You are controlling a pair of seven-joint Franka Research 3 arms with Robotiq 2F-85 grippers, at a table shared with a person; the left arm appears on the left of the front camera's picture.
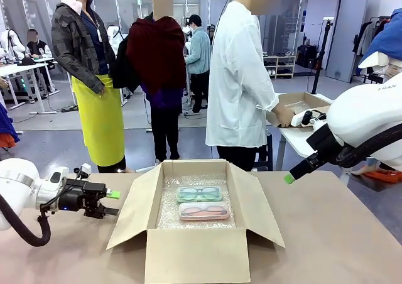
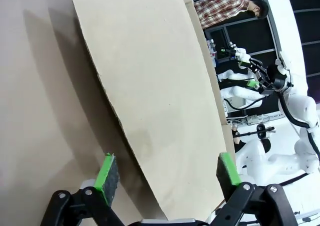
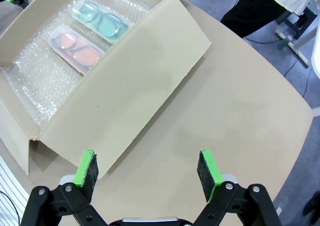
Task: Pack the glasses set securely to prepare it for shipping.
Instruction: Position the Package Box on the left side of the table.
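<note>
I see left tool (image 1: 113, 202) wide, empty, beside box flap | right tool (image 3: 147, 168) wide, empty | mint case (image 1: 198, 194), pink case (image 1: 203, 211) side by side in cardboard box (image 1: 188, 252) on bubble wrap (image 1: 168, 205)

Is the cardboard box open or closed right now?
Open: the cardboard box has flaps spread outward, both glasses cases visible on bubble wrap.

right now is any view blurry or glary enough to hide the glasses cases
Front view: sharp and evenly lit, the mint case and pink case read clearly on the bubble wrap. Right wrist view: wide-angle bend at the edges, both cases still crisp. Left wrist view: the box flap blocks the inside, soft shadow beside it.
</note>
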